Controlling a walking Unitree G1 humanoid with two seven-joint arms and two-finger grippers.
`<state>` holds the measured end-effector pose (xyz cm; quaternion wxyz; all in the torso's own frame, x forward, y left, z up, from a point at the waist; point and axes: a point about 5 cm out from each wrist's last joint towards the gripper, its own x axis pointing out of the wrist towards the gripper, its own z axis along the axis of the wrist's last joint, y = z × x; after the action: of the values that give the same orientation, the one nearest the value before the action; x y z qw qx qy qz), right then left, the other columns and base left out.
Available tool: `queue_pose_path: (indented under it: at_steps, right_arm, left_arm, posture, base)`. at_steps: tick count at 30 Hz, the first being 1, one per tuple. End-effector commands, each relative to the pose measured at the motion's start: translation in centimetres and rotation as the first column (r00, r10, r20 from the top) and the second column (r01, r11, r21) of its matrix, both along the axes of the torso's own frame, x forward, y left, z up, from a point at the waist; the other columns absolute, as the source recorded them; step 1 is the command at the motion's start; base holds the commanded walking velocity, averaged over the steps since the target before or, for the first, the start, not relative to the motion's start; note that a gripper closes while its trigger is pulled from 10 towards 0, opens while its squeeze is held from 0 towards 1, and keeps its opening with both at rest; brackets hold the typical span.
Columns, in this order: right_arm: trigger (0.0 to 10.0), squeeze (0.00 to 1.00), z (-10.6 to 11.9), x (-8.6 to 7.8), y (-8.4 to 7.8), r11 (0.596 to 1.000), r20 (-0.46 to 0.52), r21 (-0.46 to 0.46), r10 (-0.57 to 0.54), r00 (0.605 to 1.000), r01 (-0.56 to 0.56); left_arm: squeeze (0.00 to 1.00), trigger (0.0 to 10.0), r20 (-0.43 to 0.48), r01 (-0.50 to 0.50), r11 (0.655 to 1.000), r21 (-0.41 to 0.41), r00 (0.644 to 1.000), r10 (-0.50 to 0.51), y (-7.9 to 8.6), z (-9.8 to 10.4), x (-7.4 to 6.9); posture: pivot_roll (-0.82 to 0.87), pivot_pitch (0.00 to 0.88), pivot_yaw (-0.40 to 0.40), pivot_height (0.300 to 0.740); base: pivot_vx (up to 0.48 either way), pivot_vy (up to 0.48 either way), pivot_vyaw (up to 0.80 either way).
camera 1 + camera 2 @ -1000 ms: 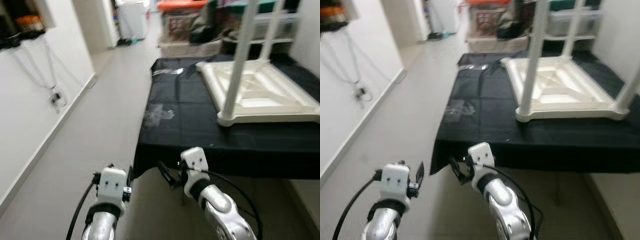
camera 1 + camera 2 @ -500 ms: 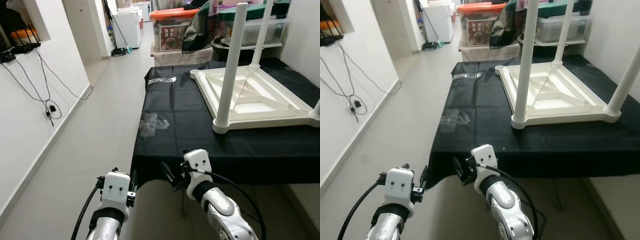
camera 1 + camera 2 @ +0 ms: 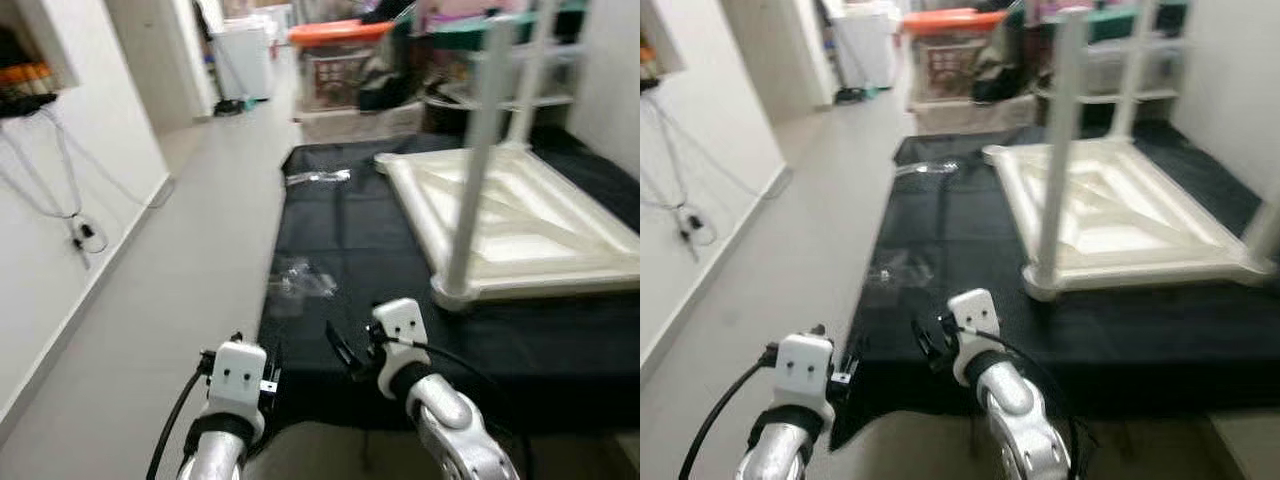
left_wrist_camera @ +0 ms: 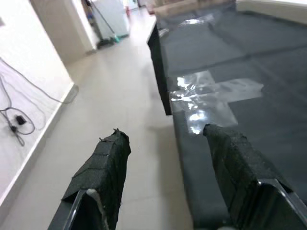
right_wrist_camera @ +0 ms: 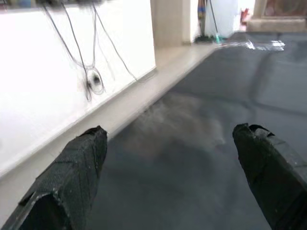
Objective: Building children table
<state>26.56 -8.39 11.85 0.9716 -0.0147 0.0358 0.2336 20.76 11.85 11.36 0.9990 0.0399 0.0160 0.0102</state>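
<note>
A white children's table (image 3: 520,225) lies upside down on a black-covered table (image 3: 350,225), at its right side. One white leg (image 3: 472,170) stands up from the near corner and another leg (image 3: 541,60) rises at the back. Clear tape is stuck on the cloth near the left edge, and another strip of clear tape is stuck farther back. My left gripper (image 4: 164,133) is open at the cloth's front left corner, over floor and table edge. My right gripper (image 5: 171,130) is open, low over the cloth's front edge.
A white wall with hanging cables (image 3: 60,195) runs along the left, with open corridor floor (image 3: 190,250) between it and the table. Storage boxes with an orange lid (image 3: 340,35), a white appliance (image 3: 245,60) and shelves with bins stand at the back.
The whole picture has shifted and blurred as the camera moved closer to the table. Both grippers now sit a little farther forward, at the cloth's front edge. Their fingers stay open.
</note>
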Motion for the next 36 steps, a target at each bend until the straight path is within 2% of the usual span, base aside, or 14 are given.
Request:
queue_pose_path:
  at_steps: [1,6,8,15,20,21,23,24,25,27,30,32,35,36]
  right_arm:
    - [10.0,0.0,0.0,0.1,-0.8,1.0,0.011,-0.005,-0.03,0.999,0.03]
    - [10.0,0.0,0.6,0.8,-0.9,0.999,0.053,0.001,-0.043,0.998,0.043]
    - [10.0,0.0,2.2,2.3,-0.6,0.998,0.119,-0.004,-0.058,0.991,0.059]
    - [10.0,0.0,4.2,4.6,0.6,0.996,0.169,-0.015,-0.086,0.982,0.09]
    - [10.0,0.0,6.2,7.0,1.8,0.985,0.209,-0.039,-0.156,0.966,0.167]
    - [10.0,0.0,6.4,8.2,1.6,0.974,0.204,-0.065,-0.201,0.958,0.218]
    - [10.0,0.0,6.4,8.2,1.6,0.974,0.204,-0.065,-0.201,0.958,0.218]
    - [10.0,0.0,6.8,9.9,1.1,0.943,0.215,-0.132,-0.275,0.937,0.307]
    - [10.0,0.0,6.8,9.9,1.1,0.943,0.215,-0.132,-0.275,0.937,0.307]
    - [10.0,0.0,7.0,11.6,0.5,0.905,0.204,-0.173,-0.352,0.913,0.388]
    - [10.0,0.0,7.2,12.2,0.1,0.885,0.201,-0.171,-0.399,0.895,0.433]
    - [10.0,0.0,7.2,13.1,-1.0,0.846,0.138,-0.146,-0.496,0.857,0.513]
    - [10.0,0.0,7.0,13.4,-1.5,0.824,0.116,-0.15,-0.534,0.837,0.547]
    - [10.0,0.0,6.7,13.6,-2.2,0.796,0.085,-0.173,-0.574,0.814,0.58]
  left_arm:
    - [0.0,10.0,0.013,0.016,0.999,-0.031,1.0,-0.015,-0.7,0.4,0.0]
    - [0.0,10.0,0.008,0.008,0.999,-0.038,1.0,-0.007,-0.6,0.3,0.0]
    - [0.0,10.0,0.006,0.012,0.999,-0.042,1.0,-0.012,-0.6,0.3,0.0]
    - [0.0,10.0,0.005,0.015,0.999,-0.046,1.0,-0.015,-0.8,0.4,-0.1]
    - [0.0,10.0,0.001,0.019,0.998,-0.059,1.0,-0.019,-1.0,0.5,-0.3]
    - [0.0,10.0,0.003,0.023,0.998,-0.062,1.0,-0.023,-1.1,0.6,-0.4]
    - [0.0,10.0,0.003,0.023,0.998,-0.062,1.0,-0.023,-1.1,0.6,-0.4]
    - [0.0,10.0,0.006,0.028,0.997,-0.067,1.0,-0.028,-1.3,0.7,-0.5]
    - [0.0,10.0,0.006,0.028,0.997,-0.067,1.0,-0.028,-1.3,0.7,-0.5]
    - [0.0,10.0,0.007,0.032,0.997,-0.077,0.999,-0.032,-1.6,0.9,-0.8]
    - [0.0,10.0,0.008,0.035,0.996,-0.08,0.999,-0.035,-1.8,1.1,-1.1]
    - [0.0,10.0,0.002,0.046,0.995,-0.088,0.999,-0.046,-2.2,1.4,-1.7]
    - [0.0,10.0,0.002,0.049,0.994,-0.094,0.999,-0.049,-2.4,1.5,-2.0]
    - [0.0,10.0,-0.001,0.051,0.994,-0.099,0.999,-0.052,-2.6,1.6,-2.2]
  posture:
    - [-0.06,0.0,0.051,0.74]
    - [-0.06,0.0,0.051,0.74]
    - [-0.06,0.0,0.046,0.74]
    - [-0.05,0.0,0.04,0.74]
    - [-0.05,0.008,0.04,0.74]
    - [-0.05,0.02,0.034,0.74]
    - [-0.05,0.02,0.034,0.74]
    - [-0.04,0.036,0.029,0.74]
    - [-0.04,0.036,0.029,0.74]
    - [-0.03,0.053,0.022,0.74]
    - [-0.02,0.074,0.017,0.74]
    - [-0.02,0.102,0.01,0.74]
    - [-0.02,0.121,0.004,0.74]
    - [-0.02,0.135,0.002,0.74]
  base:
    - [0.334,0.0,0.0]
    - [0.067,0.0,0.0]
    - [0.0,0.0,0.0]
    - [0.0,0.0,0.0]
    - [0.0,0.0,0.0]
    - [0.0,0.0,0.0]
    - [0.0,0.0,0.0]
    - [0.0,0.0,0.0]
    - [0.0,0.0,0.0]
    - [0.0,0.0,0.0]
    - [0.0,0.0,0.0]
    - [0.0,0.0,0.0]
    - [0.0,0.0,0.0]
    - [0.0,0.0,0.0]
